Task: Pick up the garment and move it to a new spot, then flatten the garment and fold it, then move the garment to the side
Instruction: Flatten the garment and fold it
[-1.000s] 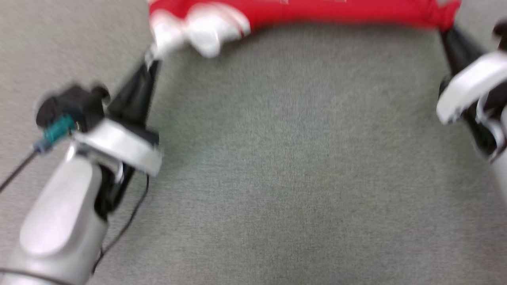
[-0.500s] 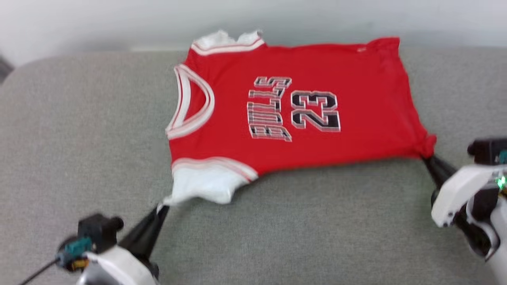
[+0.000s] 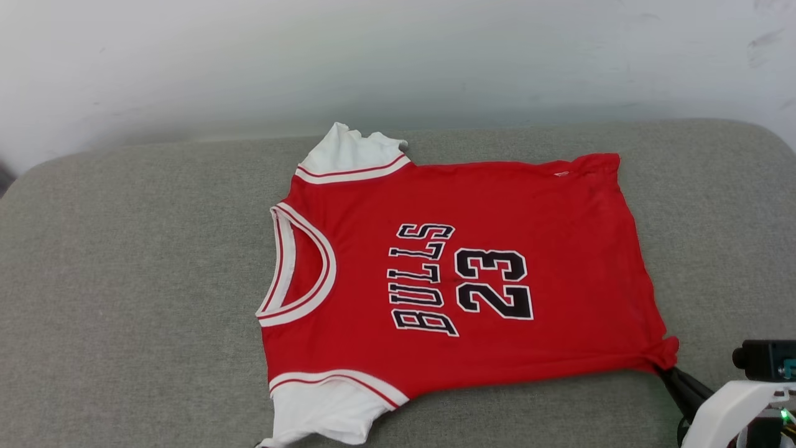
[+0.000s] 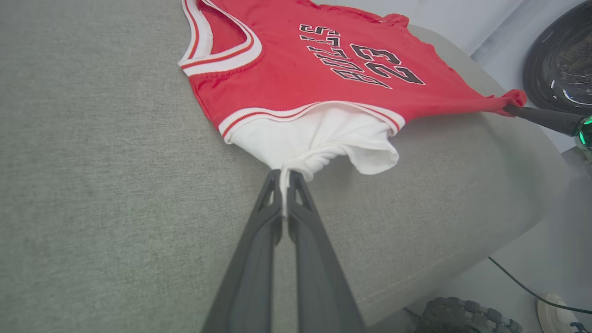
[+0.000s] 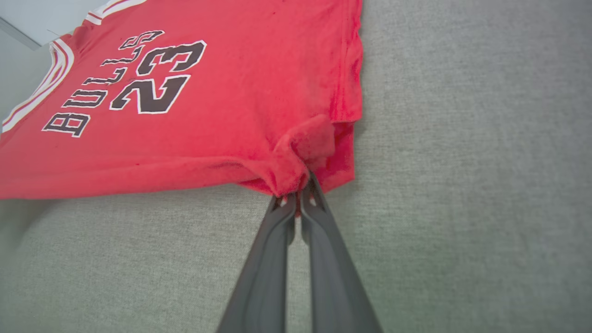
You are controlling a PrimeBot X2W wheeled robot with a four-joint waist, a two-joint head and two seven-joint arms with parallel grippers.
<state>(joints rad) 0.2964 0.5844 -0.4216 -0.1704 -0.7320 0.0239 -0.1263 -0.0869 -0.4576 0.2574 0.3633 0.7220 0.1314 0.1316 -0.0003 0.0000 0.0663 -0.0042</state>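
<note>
— Counting first: garments?
— One garment (image 3: pixel 472 274), red, front up, on the grey cushion (image 3: pixel 124 280). Collar toward the robot's left, hem toward its right. One "BULLS", one 23, black with white outline.
— Sleeves?
— Two, white, striped trim. The far sleeve (image 3: pixel 351 152) lies by the cushion's back edge; the near sleeve (image 3: pixel 323 410) is bunched at the front.
— Grippers?
— Two. On the left, the left gripper (image 4: pixel 283 178) has its fingers together, clamped on the near sleeve's edge, white cloth pinched between the tips. On the right, the right gripper (image 5: pixel 300 192) has its fingers together too, clamped on the near hem corner, red cloth puckered there.
— Lie of the cloth?
— Near edge stretched between the two grips; the rest lies flat.
— Surface?
— One cushion, grey woven fabric, rounded corners.
— Room?
— Pale wall (image 3: pixel 398 62) directly behind the cushion. Left wrist view: pale floor (image 4: pixel 545 231) below the front edge, with one treaded wheel (image 4: pixel 462 319) and one black cable (image 4: pixel 522 286) on it. One dark round glassy thing (image 4: pixel 559 69) sits past the cushion's right end; can't tell what.
</note>
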